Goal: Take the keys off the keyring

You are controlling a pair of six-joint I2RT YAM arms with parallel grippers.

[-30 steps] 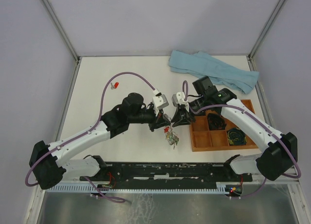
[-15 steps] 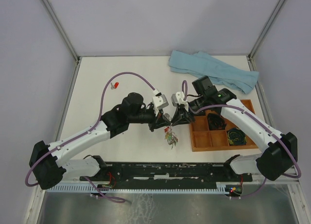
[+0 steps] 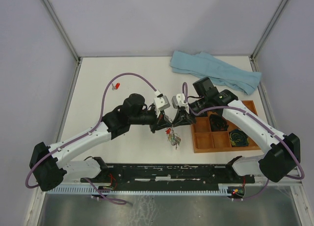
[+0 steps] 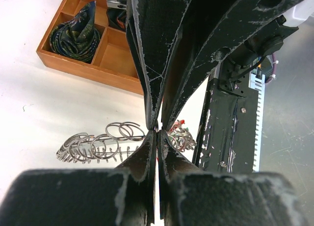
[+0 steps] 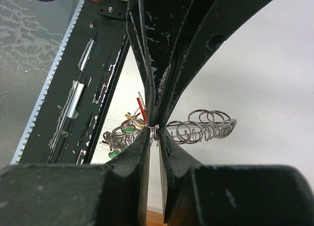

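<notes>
Counting | arms reaching in: 2, left arm (image 3: 88,135) and right arm (image 3: 250,120) | keyring (image 4: 98,146): 1 | keys (image 5: 141,108): clustering, too small to count | tray (image 3: 223,148): 1 | coiled bundles (image 3: 239,136) lying in it: 2 | towel (image 3: 216,71): 1 | small red item (image 3: 116,86): 1

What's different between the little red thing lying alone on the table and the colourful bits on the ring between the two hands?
The lone red piece lies on the table far left, touched by nothing; the keys hang on the keyring, pinched by the left hand with the right hand tips either side. It is one, red; the keys are a red-and-green bunch. Both are tiny.
</notes>
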